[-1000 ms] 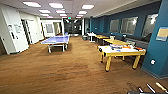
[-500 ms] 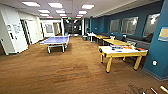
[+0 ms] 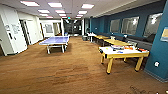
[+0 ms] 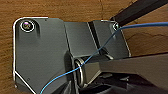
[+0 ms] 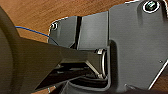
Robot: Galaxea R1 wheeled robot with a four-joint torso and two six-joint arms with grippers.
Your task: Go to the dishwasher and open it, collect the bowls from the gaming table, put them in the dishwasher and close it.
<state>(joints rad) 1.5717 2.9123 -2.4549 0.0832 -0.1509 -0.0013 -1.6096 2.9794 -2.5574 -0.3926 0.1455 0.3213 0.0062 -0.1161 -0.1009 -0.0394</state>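
Gaming table sits right of you, mid-distance, against teal wall; yellow legs, white top, small coloured items on it, too blurred to tell bowls. Blue ping-pong table far left-centre. Row of yellow desks beyond gaming table along right wall. Brown carpet lies between you and table. Both pincers: cannot tell whether spread or pressed together.

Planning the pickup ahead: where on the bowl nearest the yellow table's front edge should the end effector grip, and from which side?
Judging from afar, grip the bowl by its rim, coming from above on the table's open long side facing the floor. It looks low and round, sitting near that edge; the far side is crowded by desks and the wall. Its details are too small to confirm.
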